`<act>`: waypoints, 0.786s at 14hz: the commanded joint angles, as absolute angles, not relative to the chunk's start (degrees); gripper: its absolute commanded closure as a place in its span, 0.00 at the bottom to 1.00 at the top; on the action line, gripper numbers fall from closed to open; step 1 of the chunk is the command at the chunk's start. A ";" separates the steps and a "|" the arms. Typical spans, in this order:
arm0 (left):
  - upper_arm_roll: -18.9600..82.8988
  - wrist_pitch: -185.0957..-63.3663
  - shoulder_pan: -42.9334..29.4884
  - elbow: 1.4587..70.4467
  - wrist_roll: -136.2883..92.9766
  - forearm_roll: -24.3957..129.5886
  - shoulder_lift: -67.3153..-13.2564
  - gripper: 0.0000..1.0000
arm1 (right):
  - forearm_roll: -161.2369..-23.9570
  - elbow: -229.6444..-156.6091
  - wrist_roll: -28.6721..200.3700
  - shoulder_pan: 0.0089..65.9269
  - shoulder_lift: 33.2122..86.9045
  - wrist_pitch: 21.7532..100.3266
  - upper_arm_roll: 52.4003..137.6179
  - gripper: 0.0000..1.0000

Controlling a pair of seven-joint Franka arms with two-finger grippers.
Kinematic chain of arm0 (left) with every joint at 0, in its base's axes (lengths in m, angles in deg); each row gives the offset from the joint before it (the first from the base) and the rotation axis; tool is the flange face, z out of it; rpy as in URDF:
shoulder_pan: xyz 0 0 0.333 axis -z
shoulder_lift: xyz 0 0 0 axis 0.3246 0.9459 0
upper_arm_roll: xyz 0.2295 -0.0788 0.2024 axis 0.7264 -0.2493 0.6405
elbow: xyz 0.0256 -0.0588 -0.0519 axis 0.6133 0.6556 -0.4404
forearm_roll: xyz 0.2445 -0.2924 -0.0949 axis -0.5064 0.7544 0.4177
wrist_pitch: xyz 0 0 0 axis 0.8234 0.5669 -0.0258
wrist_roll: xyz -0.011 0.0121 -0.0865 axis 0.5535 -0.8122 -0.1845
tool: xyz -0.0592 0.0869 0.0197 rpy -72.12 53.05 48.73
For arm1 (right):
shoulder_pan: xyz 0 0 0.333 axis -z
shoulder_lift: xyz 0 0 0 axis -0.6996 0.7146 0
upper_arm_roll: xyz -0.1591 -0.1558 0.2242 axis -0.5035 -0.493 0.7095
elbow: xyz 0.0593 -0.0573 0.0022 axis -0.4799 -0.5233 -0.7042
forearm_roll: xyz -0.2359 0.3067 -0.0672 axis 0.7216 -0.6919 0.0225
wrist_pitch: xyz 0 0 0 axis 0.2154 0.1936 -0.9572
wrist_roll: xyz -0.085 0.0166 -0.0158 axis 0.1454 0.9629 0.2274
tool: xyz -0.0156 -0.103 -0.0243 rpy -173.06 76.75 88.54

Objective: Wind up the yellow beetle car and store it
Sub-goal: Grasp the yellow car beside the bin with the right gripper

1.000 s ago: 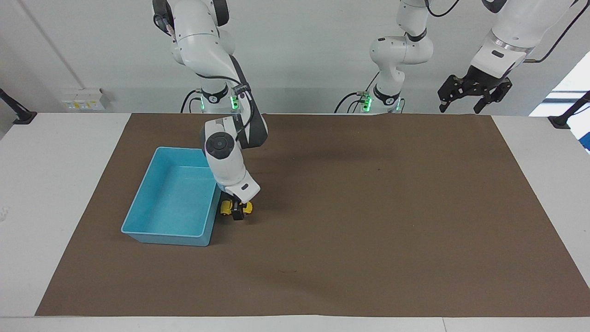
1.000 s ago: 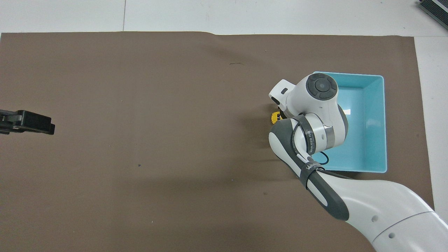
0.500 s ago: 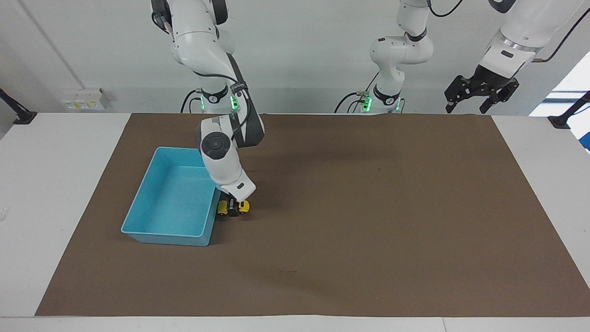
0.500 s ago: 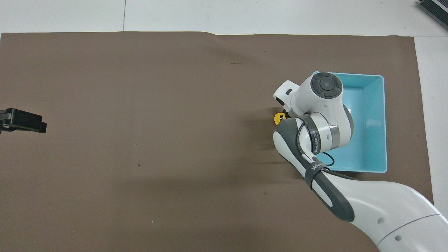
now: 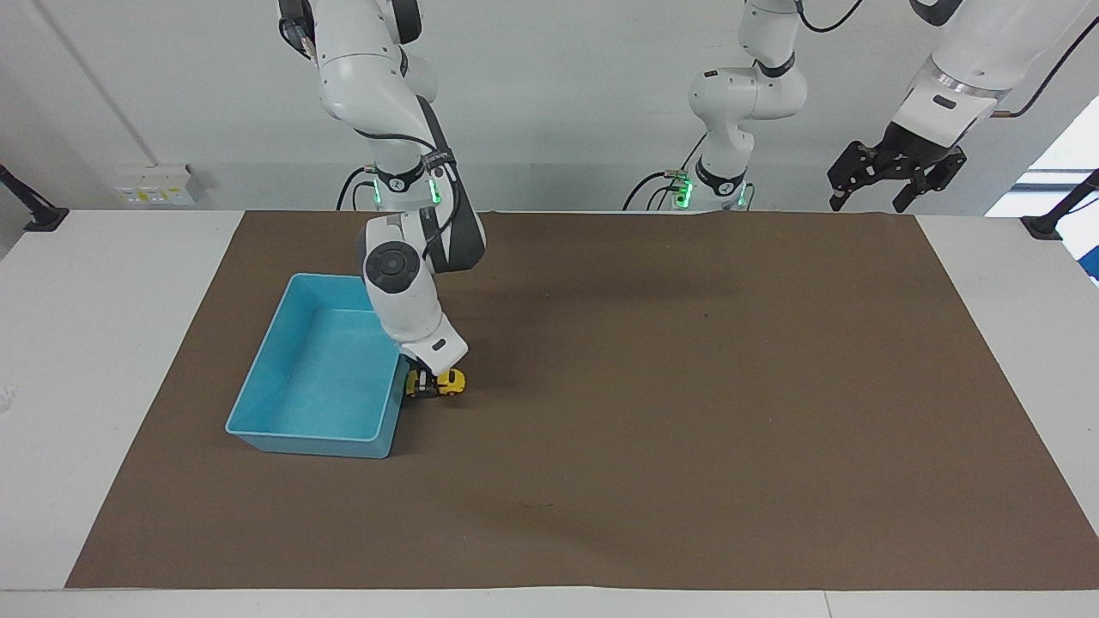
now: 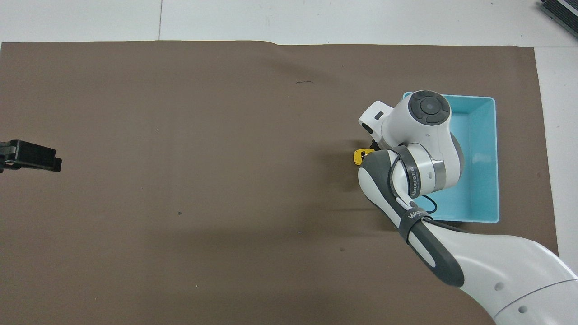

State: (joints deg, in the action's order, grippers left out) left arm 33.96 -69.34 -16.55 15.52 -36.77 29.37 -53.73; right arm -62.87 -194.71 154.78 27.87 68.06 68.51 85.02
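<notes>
White wall [image 5: 558,103] ran along the robots' end of the room, with a socket box [image 5: 154,184] low on it. White desk [image 5: 103,360] carried a brown mat [image 5: 687,412] covering most of the top. Blue bin [image 5: 283,429] sat on the mat just beside the right end effector [image 5: 427,384], toward the right arm's end. Left end effector [image 5: 893,172] waited raised over the mat's left side, fingers spread apart. Right end effector was down at the mat, closing on the yellow beetle car [image 5: 445,383], which sat on the mat just beside the bin's wall.
</notes>
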 commanded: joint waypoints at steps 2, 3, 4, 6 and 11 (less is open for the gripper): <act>33.50 -69.17 -16.92 15.87 -36.92 30.18 -53.95 0.00 | -62.01 -195.90 153.54 27.61 66.95 69.39 85.79 1.00; 33.68 -69.08 -17.44 15.88 -37.01 30.18 -53.95 0.00 | -62.01 -195.64 152.57 27.08 67.04 69.56 85.79 1.00; 33.94 -69.08 -17.79 15.88 -37.01 30.10 -54.04 0.00 | -62.01 -195.63 152.12 26.90 67.04 69.74 85.79 1.00; 34.12 -69.08 -18.23 15.88 -37.01 30.10 -54.04 0.00 | -62.01 -196.07 150.46 25.77 66.95 70.70 85.79 1.00; 34.03 -69.08 -18.32 15.88 -37.01 30.10 -54.04 0.00 | -62.18 -196.25 146.41 24.80 67.48 73.34 85.96 1.00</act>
